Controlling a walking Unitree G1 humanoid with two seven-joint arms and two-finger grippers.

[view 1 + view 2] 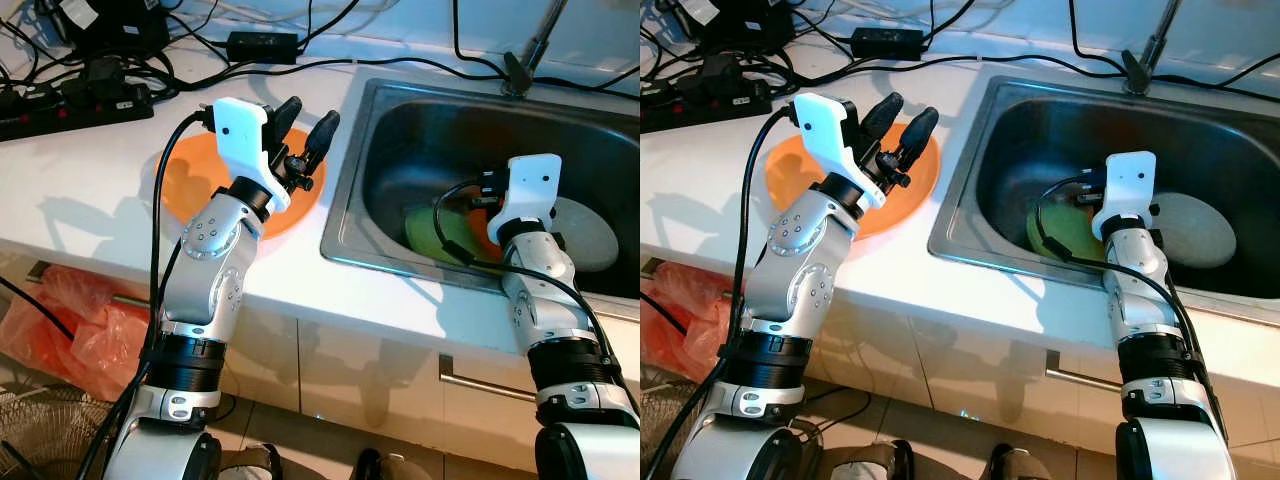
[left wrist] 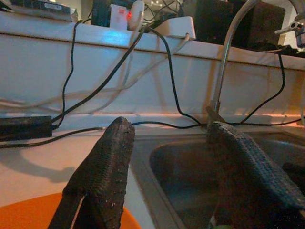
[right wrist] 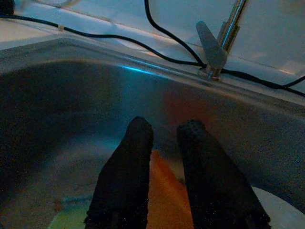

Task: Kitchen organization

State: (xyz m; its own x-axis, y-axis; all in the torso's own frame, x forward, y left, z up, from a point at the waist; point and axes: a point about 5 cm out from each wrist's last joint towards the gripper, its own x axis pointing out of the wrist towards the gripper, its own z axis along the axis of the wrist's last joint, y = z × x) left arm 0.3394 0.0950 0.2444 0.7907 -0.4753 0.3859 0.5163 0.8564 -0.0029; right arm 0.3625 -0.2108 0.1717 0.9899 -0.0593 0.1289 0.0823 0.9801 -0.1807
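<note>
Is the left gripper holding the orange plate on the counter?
No. The left gripper hovers open above the orange plate, fingers spread and gripping nothing.

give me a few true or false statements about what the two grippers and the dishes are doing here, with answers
1. The left gripper hovers above an orange plate on the counter, fingers spread. True.
2. The right gripper is up at the faucet. False: it is down inside the sink, fingers around the edge of an orange dish.
3. A green dish lies in the sink. True.
4. The white plate sits on the counter by the power strip. False: it lies in the sink, to the right of the right arm.
5. The left gripper holds a cup. False: its fingers are empty.
</note>
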